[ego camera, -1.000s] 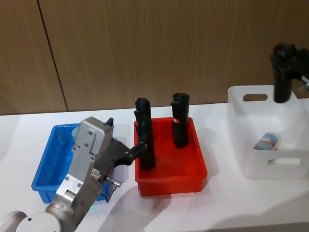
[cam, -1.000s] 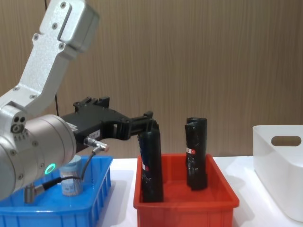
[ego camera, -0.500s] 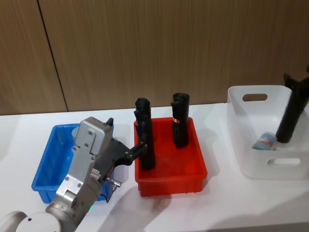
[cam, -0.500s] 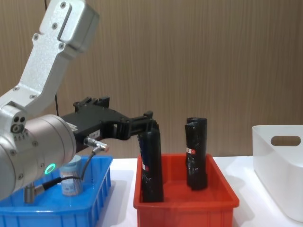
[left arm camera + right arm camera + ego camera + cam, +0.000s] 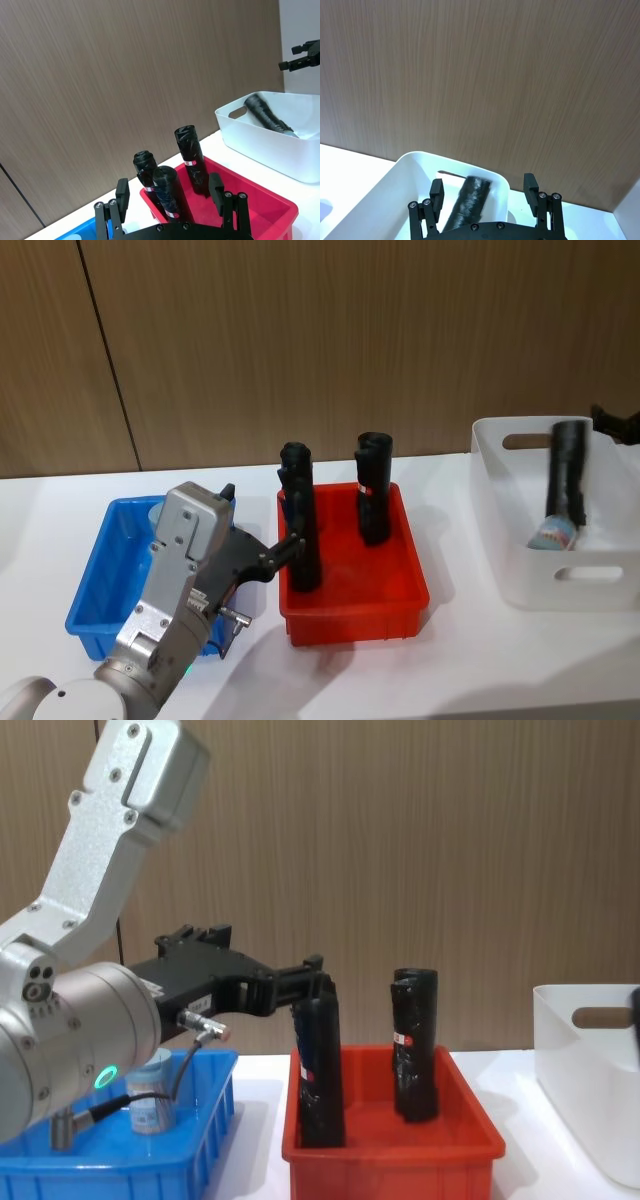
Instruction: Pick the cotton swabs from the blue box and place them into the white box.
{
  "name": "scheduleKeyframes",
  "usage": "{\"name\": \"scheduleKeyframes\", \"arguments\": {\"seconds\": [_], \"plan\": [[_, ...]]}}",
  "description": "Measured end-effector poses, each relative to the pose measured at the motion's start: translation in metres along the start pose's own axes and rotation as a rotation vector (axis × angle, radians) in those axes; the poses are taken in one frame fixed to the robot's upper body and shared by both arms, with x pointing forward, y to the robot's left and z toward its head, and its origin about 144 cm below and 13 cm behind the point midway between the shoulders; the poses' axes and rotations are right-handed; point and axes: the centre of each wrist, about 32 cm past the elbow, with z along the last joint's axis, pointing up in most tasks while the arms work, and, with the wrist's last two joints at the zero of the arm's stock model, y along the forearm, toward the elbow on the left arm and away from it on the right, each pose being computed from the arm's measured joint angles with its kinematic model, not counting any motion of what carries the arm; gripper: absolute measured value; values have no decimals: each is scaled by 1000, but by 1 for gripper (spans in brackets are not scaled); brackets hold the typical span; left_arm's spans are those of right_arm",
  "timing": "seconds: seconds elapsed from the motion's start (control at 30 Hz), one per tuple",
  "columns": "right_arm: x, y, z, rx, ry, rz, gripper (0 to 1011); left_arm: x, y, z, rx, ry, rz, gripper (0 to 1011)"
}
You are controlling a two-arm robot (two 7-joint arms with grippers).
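Black cylinder (image 5: 566, 472) sits wrongly in our white box (image 5: 500, 540); both claws, right (image 5: 485, 200) and left (image 5: 170, 200), gape empty; remaining swabs (image 5: 150, 1095) risk neglect.

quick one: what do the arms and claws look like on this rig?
Left arm: silver-grey metal links, rounded joint housing with a green lit ring, thin black cable. Left claw and right claw: matte black, two flat parallel fingers, visible screw heads at the base.

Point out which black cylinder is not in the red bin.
The black cylinder leaning tilted inside the white box, its lower end by a cotton swab jar. The other cylinders stand upright in the red bin.
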Motion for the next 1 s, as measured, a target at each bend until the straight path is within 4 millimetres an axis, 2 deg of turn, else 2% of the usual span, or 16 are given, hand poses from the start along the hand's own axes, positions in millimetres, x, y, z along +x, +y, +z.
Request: {"name": "scheduleKeyframes", "arguments": {"seconds": [1.0], "plan": [[2, -1, -4, -7, 4, -3, 1002, 0, 0, 0, 0, 0, 0, 1004]]}}
